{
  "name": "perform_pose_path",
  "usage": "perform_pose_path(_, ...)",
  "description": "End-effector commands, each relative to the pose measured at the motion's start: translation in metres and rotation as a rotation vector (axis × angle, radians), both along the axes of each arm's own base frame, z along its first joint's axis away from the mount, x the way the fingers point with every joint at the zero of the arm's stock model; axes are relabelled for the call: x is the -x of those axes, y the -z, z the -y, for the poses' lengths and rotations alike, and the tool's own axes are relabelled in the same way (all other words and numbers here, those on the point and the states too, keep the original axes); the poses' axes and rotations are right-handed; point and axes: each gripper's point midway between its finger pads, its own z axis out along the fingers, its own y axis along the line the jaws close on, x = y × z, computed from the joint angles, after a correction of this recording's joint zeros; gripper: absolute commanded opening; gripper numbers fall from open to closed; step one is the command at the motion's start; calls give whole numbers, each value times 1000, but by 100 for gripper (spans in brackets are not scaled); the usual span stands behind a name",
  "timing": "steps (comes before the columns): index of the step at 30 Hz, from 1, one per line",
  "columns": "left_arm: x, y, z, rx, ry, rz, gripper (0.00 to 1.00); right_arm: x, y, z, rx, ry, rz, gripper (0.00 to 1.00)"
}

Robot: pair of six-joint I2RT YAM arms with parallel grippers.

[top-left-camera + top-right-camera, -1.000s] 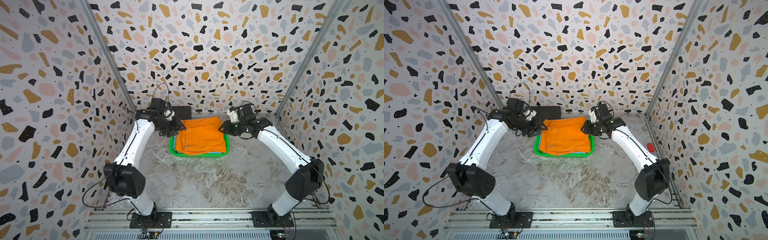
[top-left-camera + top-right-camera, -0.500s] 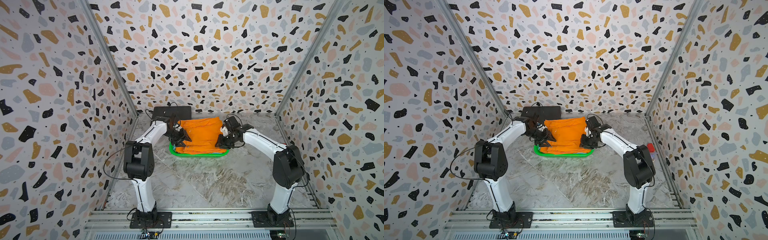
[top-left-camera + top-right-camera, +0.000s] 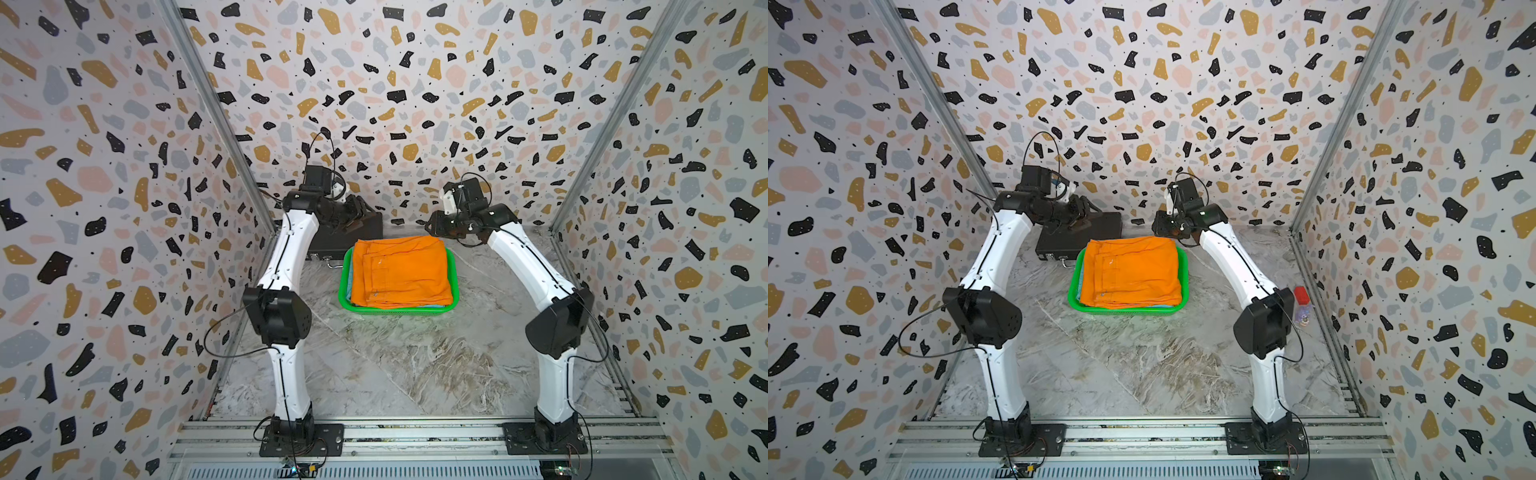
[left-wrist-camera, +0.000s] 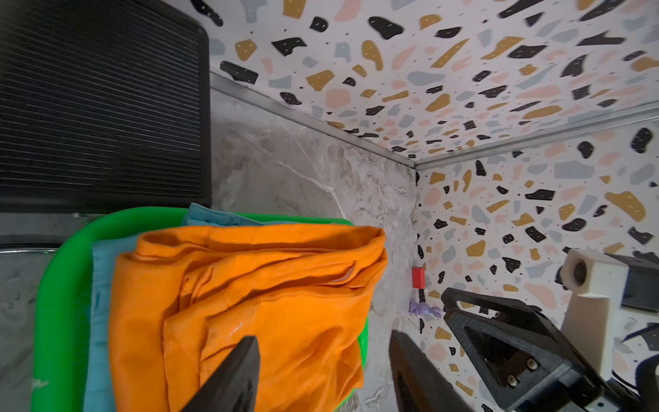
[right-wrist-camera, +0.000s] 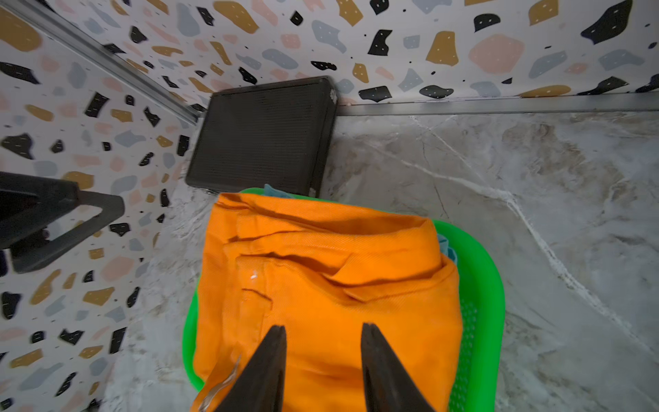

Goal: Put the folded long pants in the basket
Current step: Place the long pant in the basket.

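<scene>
Orange folded pants (image 3: 401, 270) top the stack (turquoise edge beneath); green basket (image 3: 454, 274) holds them.

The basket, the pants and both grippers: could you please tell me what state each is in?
basket: upright, holding folded pants.
orange pants: folded, on top of the pile in the basket.
turquoise pants: folded, under the orange pair, only edges showing.
left gripper: open, empty, clear of the pants.
right gripper: open, empty, clear of the pants.

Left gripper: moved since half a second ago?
Yes. The left gripper was above the basket rim beside the orange pants and has backed away from it; it is now over the black box.
</scene>
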Motion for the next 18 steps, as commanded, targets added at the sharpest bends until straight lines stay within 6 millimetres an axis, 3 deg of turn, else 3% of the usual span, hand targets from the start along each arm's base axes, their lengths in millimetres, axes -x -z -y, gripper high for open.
perform_pose_path(1,-8,79,-3,-64,1,-162,61,-7,84,11,158,16,-141,37)
perform_pose_path(5,-6,126,-2,-82,17,-243,60,5,147,21,224,42,-262,35)
perform_pose_path(7,-6,143,-5,-107,21,-266,60,10,160,26,241,48,-286,34)
perform_pose_path(9,-3,152,-6,-112,27,-284,58,13,159,27,240,44,-287,34)
perform_pose_path(11,-2,140,-9,-121,21,-259,58,12,144,28,233,42,-256,35)
perform_pose_path(13,-4,113,-11,-127,11,-200,59,9,122,29,215,45,-212,36)
perform_pose_path(18,6,7,-26,-179,-39,48,72,5,37,44,127,70,-62,53)
